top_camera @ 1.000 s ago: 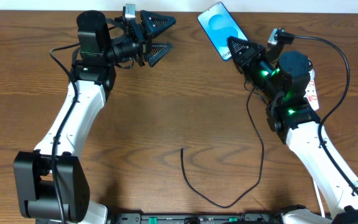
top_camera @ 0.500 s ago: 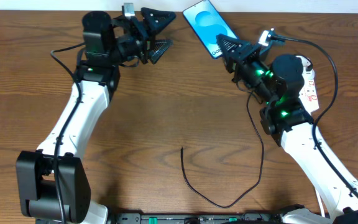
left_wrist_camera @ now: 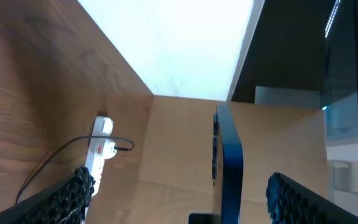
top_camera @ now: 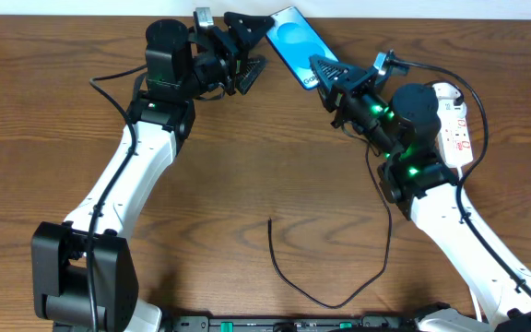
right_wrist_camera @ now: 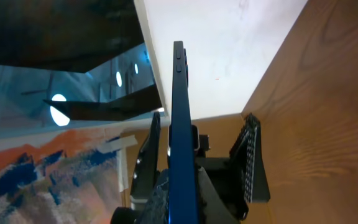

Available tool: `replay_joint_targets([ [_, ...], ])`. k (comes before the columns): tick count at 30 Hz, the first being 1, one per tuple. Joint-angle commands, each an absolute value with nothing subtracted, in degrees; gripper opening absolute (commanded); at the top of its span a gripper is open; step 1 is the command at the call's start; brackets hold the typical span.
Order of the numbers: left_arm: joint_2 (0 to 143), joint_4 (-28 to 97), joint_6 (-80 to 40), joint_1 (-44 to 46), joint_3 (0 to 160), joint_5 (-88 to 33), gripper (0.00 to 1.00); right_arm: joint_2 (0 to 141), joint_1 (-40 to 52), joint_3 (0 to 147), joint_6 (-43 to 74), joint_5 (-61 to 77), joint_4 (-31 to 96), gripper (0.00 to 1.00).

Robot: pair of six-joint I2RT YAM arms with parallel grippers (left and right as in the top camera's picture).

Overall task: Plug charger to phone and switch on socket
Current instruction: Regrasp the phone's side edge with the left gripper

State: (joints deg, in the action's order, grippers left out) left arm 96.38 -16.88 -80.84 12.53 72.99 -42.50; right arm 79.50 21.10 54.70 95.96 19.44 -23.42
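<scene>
Right claw (top_camera: 323,76): pinching the lower end of the phone (top_camera: 291,41).
Phone: raised off the counter (top_camera: 229,166) near its far edge, held flat.
Left claw (top_camera: 264,41): spread wide, with the phone's free end between its fingers and a gap on each side.
Charger (top_camera: 336,305): lies loose on the counter, its tip free.
Socket (top_camera: 456,120): beside the right arm.

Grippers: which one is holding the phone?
The right gripper: its jaws are shut on one end of the phone. The left gripper is wide open, jaws either side of the phone, not touching it.
</scene>
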Motion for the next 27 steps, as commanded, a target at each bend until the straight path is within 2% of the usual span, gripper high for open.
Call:
replay_joint_targets([
  [1, 95.5, -17.1, -82.7, 12.6, 74.3, -41.1, 0.9, 79.1, 23.1, 55.5, 97.3, 18.2, -23.6, 0.02],
  [23, 95.5, -17.1, -82.6, 13.8, 74.3, -41.9, 0.9, 79.1, 26.0, 55.5, 97.3, 18.0, -22.9, 0.01],
  [27, 95.5, -17.0, -82.6, 13.8, 74.3, -41.9, 0.78, 79.1, 26.0, 55.5, 97.3, 18.0, -22.9, 0.01],
])
